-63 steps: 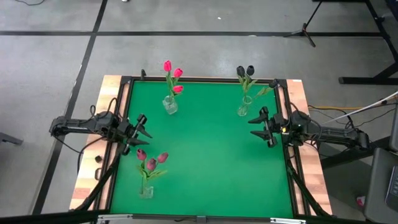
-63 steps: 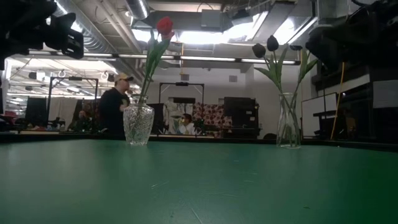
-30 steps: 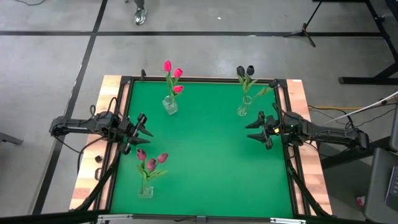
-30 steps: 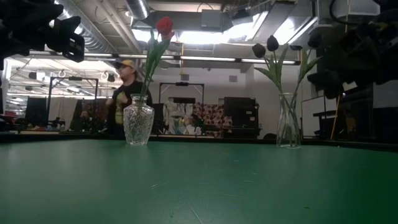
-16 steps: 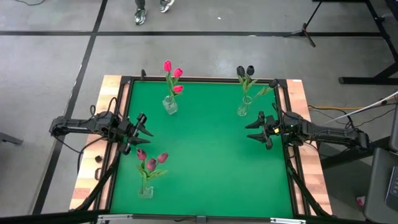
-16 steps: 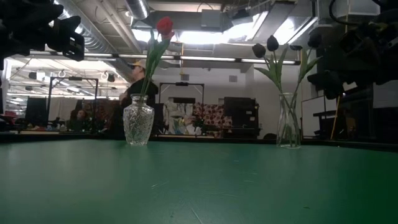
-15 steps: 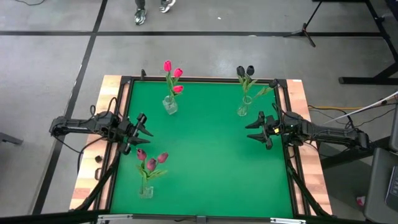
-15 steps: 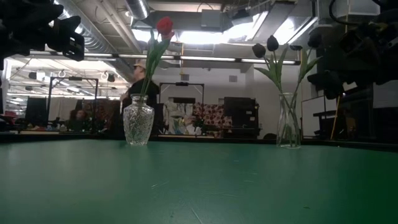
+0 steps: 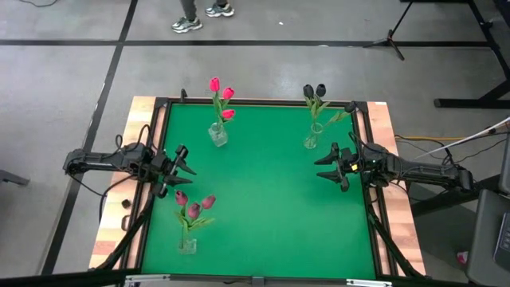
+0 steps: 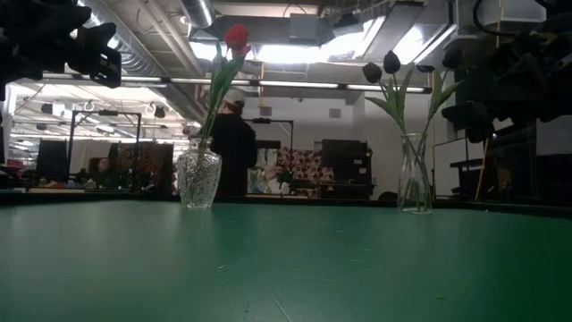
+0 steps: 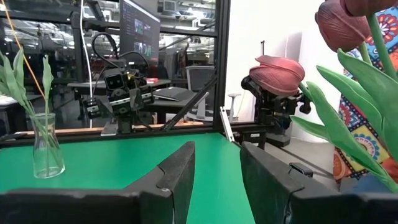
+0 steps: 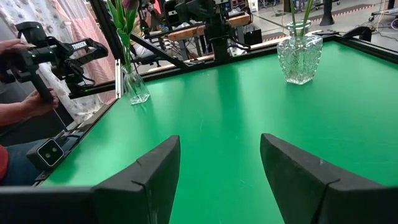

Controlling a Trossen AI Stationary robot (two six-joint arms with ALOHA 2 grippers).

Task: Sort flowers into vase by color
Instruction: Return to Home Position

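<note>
Three glass vases stand on the green mat. Bright pink-red flowers stand in the far-left vase, near-black flowers in the far-right vase, and dusky maroon-pink flowers in the near-left vase. My left gripper hovers at the mat's left edge, just behind the maroon heads, open with nothing between its fingers. My right gripper hovers at the right edge, in front of the black-flower vase, also open, with nothing between its fingers.
A black frame rims the mat, with wooden table strips outside it. The mat's middle is bare. A person walks on the floor beyond the far edge. My right arm shows across the table in the left wrist view.
My right arm has lowered, my left arm has kept still and the flowers stand as before. The person beyond the far edge has walked toward the right.
</note>
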